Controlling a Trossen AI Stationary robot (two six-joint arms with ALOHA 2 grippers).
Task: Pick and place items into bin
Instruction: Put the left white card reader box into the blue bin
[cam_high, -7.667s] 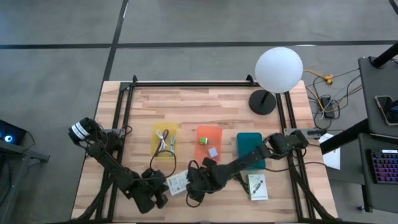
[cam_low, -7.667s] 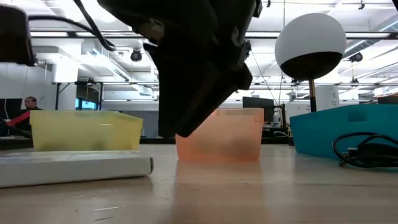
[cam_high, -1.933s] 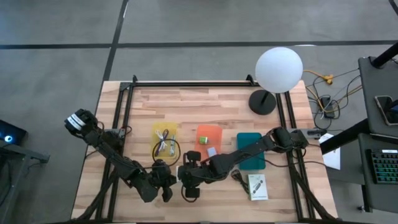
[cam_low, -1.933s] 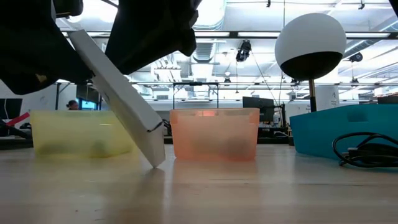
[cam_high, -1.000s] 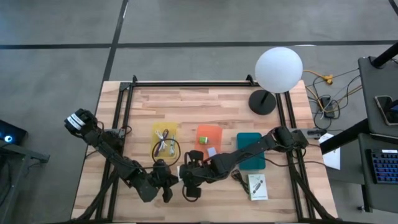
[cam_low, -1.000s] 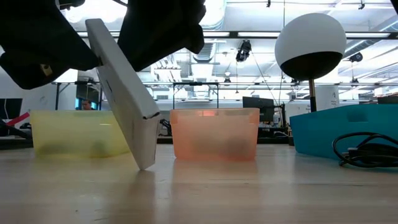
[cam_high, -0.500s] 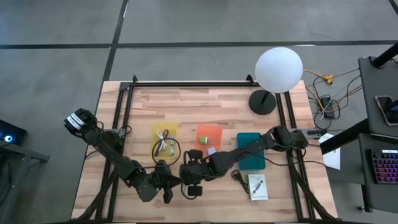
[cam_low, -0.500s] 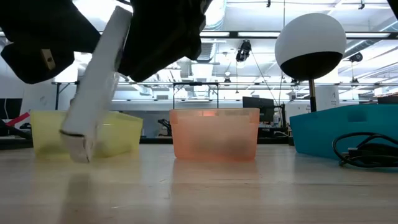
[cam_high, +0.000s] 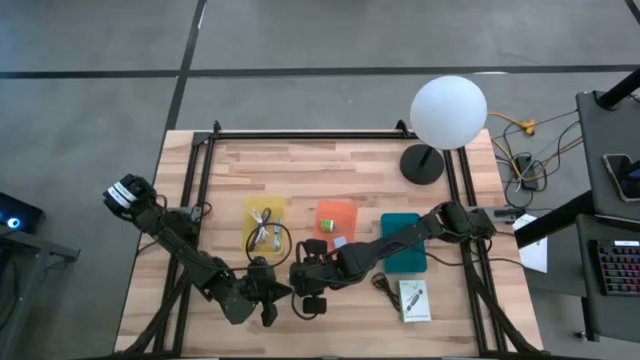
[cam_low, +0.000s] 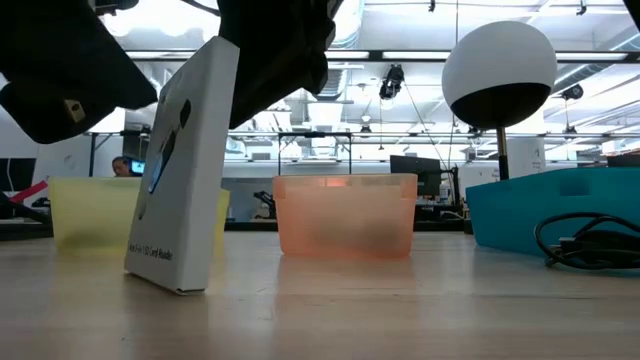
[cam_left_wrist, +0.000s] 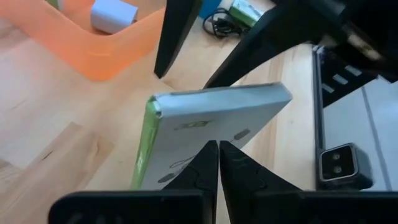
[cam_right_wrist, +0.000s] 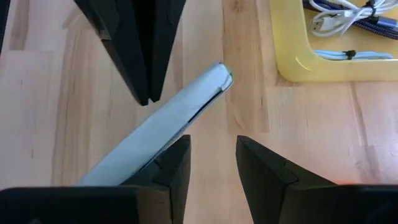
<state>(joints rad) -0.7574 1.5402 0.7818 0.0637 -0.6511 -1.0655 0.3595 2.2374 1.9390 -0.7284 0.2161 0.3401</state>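
White box (cam_low: 187, 165), on edge at six o'clock, looks light, stiff, slick: pinch across its broad faces. Left gripper (cam_left_wrist: 218, 149) pressed together, right gripper (cam_right_wrist: 212, 142) spread.

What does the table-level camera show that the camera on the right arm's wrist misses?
Only the low view shows the white box standing nearly upright on one edge, its printed face, the orange bin, the teal bin and a black cord.

Only the right wrist view shows cables lying inside the yellow bin, and the right fingers set apart.

Both show the box, the yellow bin and the wooden table.
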